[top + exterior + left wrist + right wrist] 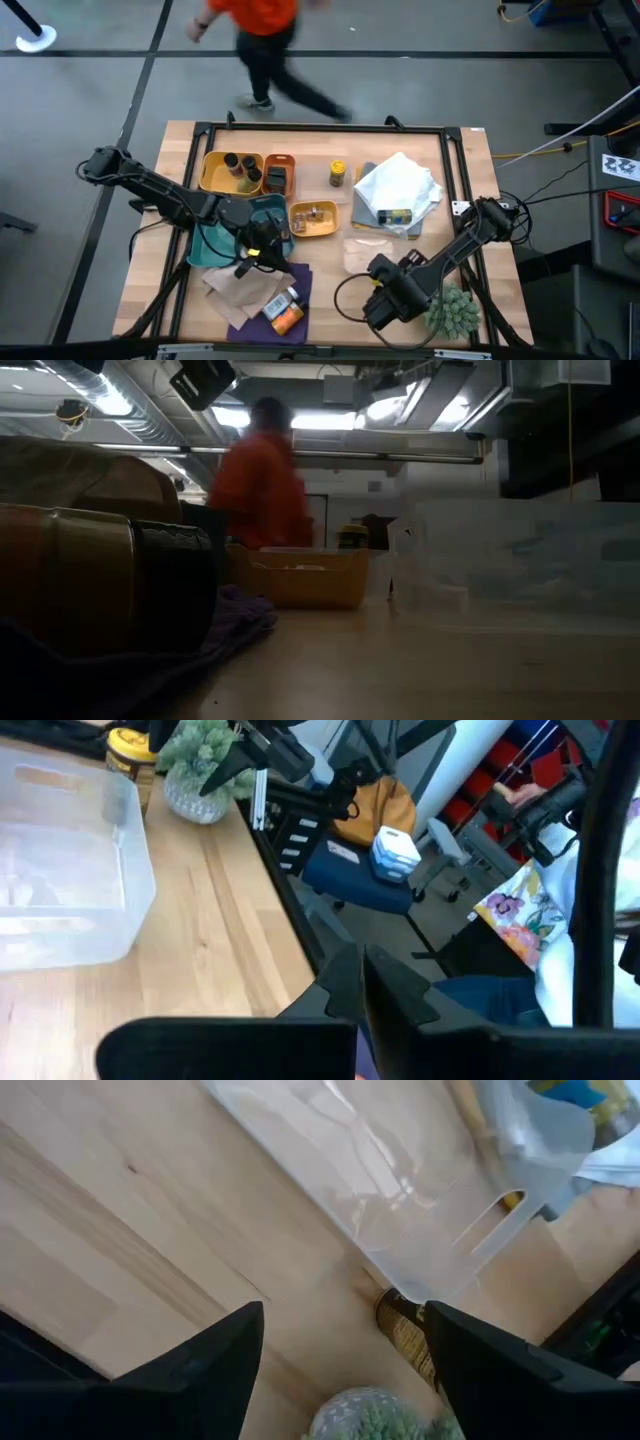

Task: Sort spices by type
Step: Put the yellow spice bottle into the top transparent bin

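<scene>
1. The left gripper (243, 268) hangs with its fingers pressed together and holding nothing, above the teal tray (205, 248) near the table's front-left part.
2. The right gripper (378, 300) hovers near the front-right corner beside the spiky green plant (452, 312), its fingers (205, 1365) apart and empty.
3. Spice jars: 3 dark-capped ones in the yellow tray (212, 180), 1 yellow-capped jar (338, 174) near the back edge, and what is probably an orange bottle (286, 317) on the purple cloth (300, 285) at the front edge.

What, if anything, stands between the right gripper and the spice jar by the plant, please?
Nothing visible does. The right gripper, open, faces the spice jar across bare table. The clear tray meets the jar's far end, and the spiky plant sits beside it.
</scene>
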